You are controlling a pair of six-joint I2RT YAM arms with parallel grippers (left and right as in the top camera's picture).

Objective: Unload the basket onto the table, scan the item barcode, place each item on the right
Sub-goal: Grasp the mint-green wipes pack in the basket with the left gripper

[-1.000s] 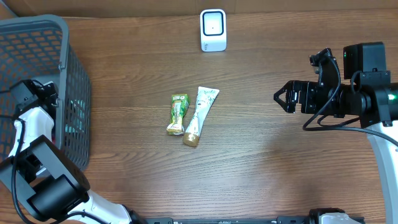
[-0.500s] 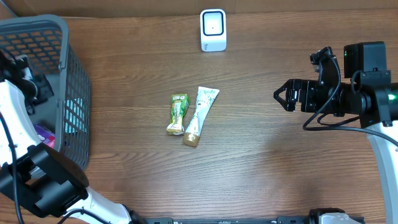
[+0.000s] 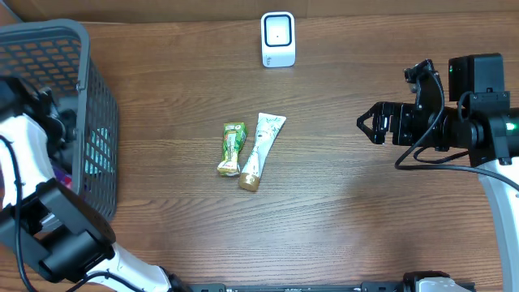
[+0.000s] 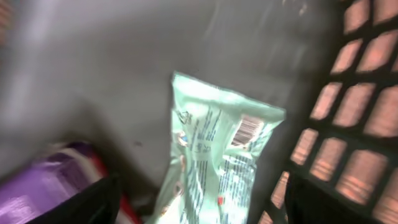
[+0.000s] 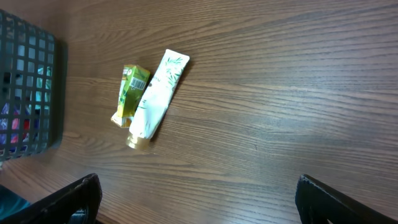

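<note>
left arm [image 3: 24, 158] and right arm [image 3: 499, 185] have white links, black joints; a black cable [image 3: 423, 159] loops off the right.

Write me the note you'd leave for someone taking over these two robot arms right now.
Left gripper: open, down inside the basket, over a mint-green packet whose barcode faces up; a purple packet lies beside it.
Right gripper: open, empty, hovering over the right side of the table.
Scanner: far edge of the table. A white tube and a small green packet lie side by side mid-table.
Done: cannot tell what has been scanned.
Left: bring an item's barcode to the scanner.
</note>
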